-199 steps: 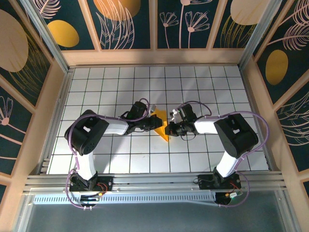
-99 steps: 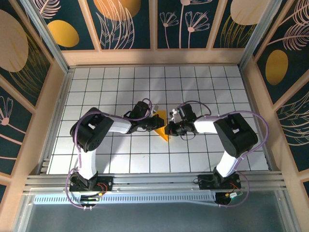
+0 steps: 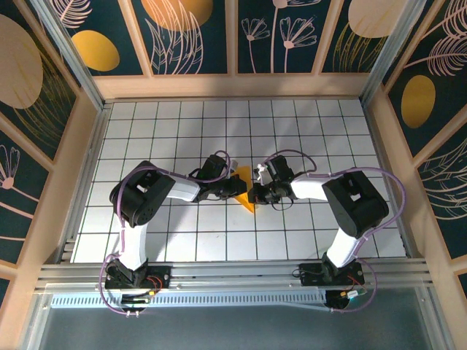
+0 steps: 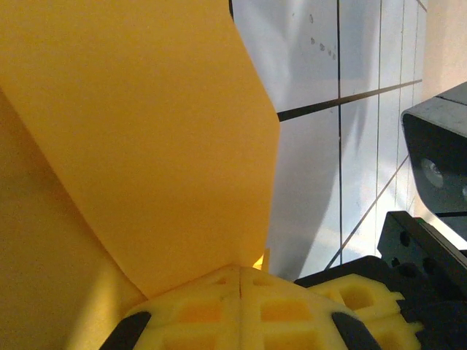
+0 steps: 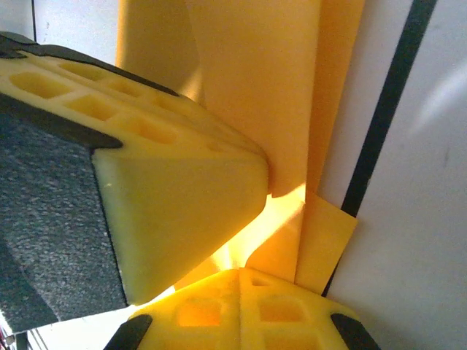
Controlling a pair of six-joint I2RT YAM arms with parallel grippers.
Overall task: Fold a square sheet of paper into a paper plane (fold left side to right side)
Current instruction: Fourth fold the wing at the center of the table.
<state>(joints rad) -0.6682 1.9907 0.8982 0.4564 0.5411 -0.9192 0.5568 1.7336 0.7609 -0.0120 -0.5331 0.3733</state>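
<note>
The sheet of paper (image 3: 249, 203) is seen near the middle of the white-tiled counter (image 3: 182, 138), partly folded into a narrow orange-yellow wedge whose point is turned toward the near edge. It is flanked by the left arm (image 3: 175, 191) on one side and the right arm (image 3: 314, 189) on the other, and both sets of jaws are brought together over its middle.

Compared with a second ago, the left arm's dark elbow housing has been carried a little toward the centre of the counter, so that its forearm looks shorter from above and the left jaws have been pushed slightly further over the paper. The right wrist has been kept almost where it was. The paper itself has been left where it was, with the same pointed outline.

In the left wrist view, the left jaws are seen fully closed, their yellow pads (image 4: 211, 306) pressed together along one seam, and a raised flap of the paper (image 4: 146, 131) is met at that seam. In the right wrist view, the right jaws are likewise closed, pads (image 5: 219, 313) touching, with folded layers of the paper (image 5: 255, 87) just beyond them and a pad (image 5: 175, 189) of the left arm laid against the sheet. Whether any paper is actually nipped between either pair cannot be told.
</note>
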